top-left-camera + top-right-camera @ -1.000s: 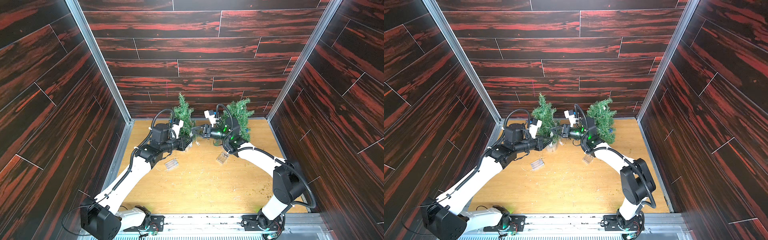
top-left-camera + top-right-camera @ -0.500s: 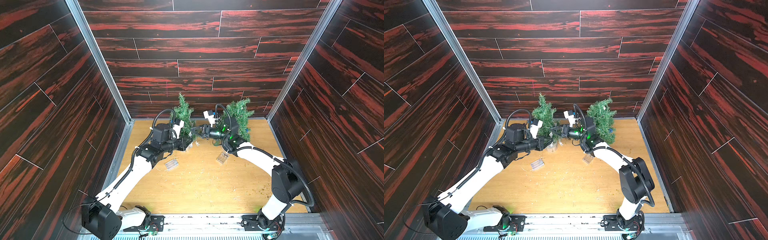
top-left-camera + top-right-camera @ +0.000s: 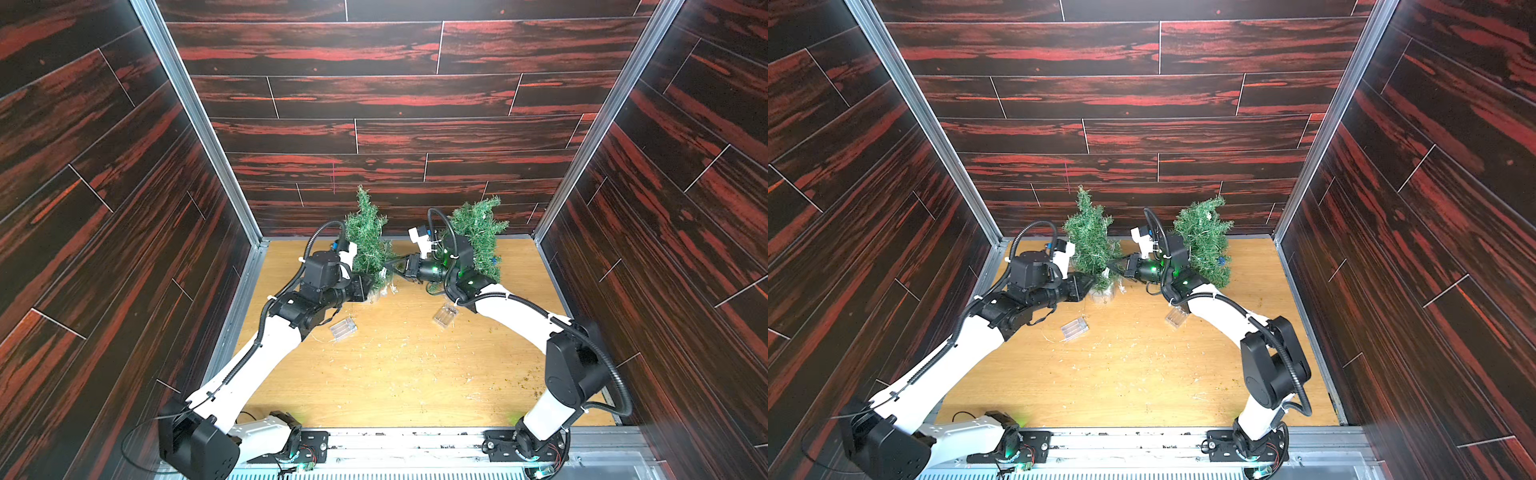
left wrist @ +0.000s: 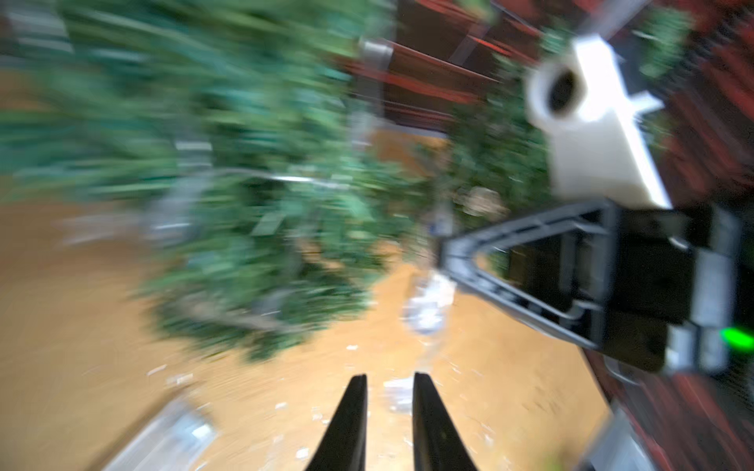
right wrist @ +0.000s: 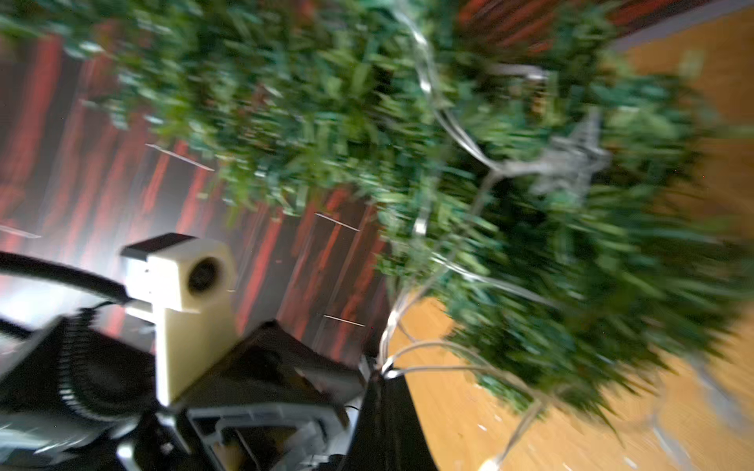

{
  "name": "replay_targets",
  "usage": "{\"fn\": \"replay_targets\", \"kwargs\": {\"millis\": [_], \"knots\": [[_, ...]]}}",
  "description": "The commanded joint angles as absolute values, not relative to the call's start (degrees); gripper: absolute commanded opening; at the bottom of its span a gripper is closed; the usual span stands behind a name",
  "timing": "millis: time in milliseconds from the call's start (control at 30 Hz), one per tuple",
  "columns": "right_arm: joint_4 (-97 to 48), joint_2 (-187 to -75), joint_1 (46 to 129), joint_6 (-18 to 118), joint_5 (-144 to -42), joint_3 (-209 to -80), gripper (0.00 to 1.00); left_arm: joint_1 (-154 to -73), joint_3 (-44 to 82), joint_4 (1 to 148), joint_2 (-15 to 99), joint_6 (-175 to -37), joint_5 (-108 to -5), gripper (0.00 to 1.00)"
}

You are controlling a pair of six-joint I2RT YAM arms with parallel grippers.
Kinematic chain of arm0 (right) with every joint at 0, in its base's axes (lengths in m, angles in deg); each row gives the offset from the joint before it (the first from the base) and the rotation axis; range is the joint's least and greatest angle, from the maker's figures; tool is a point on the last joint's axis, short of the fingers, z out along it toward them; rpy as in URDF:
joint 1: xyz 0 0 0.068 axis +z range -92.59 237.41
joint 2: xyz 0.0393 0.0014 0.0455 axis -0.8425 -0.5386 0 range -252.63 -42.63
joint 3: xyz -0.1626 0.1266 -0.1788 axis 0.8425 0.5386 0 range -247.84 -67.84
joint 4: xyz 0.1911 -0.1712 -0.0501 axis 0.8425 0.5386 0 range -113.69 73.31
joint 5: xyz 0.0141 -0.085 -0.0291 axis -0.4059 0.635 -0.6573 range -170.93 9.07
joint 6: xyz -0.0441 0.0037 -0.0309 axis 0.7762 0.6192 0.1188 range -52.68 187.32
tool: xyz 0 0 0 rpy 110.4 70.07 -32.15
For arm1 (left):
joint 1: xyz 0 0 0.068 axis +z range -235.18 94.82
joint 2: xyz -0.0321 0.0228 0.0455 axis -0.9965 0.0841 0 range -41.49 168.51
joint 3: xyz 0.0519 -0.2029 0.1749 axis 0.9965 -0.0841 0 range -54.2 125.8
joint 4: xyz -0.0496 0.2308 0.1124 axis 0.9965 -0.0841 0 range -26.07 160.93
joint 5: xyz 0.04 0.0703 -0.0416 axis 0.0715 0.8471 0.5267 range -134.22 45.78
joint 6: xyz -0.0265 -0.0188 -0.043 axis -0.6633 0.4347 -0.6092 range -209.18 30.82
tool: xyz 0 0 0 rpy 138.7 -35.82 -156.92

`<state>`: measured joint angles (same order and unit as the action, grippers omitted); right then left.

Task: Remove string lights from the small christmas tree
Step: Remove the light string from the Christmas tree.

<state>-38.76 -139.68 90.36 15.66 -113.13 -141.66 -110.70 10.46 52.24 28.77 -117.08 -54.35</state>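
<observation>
The right pincer (image 5: 377, 372) is clamping shut on the thin pale wire strand (image 5: 426, 83) of the string lights, several loops converging at its tip. The left pincer (image 4: 387, 377) is standing slightly open, gripping nothing visible. The strand, carrying a silvery wire star (image 5: 571, 163), is winding through the bristly green tinsel tree (image 3: 365, 243) nearer the far left corner of the wooden desk (image 3: 395, 374). Two clear rigid plastic battery boxes are lying toward the middle. Judgement: unwinding is proceeding, incomplete. The next move is calling for a slow outward pull, since limp wire is prone to snagging on needles and toppling the light tree.
</observation>
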Motion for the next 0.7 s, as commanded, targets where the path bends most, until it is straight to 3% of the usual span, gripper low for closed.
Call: {"fn": "replay_targets", "kwargs": {"millis": [0, 100, 267, 667], "knots": [[-27.51, -135.29, 89.26, 21.83, -108.23, -146.54, 0.00, -110.67, 9.88, 46.90, 25.32, -119.95, -42.76, 0.25], [-22.04, -134.15, 88.43, 25.20, -106.31, -149.77, 0.00, -110.58, 7.17, 46.69, 22.91, -121.44, -38.68, 0.28], [-14.43, -134.49, 87.44, 28.85, -104.76, -158.12, 0.00, -109.85, 1.26, 47.88, 18.81, -125.48, -32.34, 0.45], [-2.87, -145.63, 86.69, 34.92, -97.57, -185.14, 0.00, -101.70, -8.50, 55.64, 18.57, -131.23, -34.73, 0.49]]}}
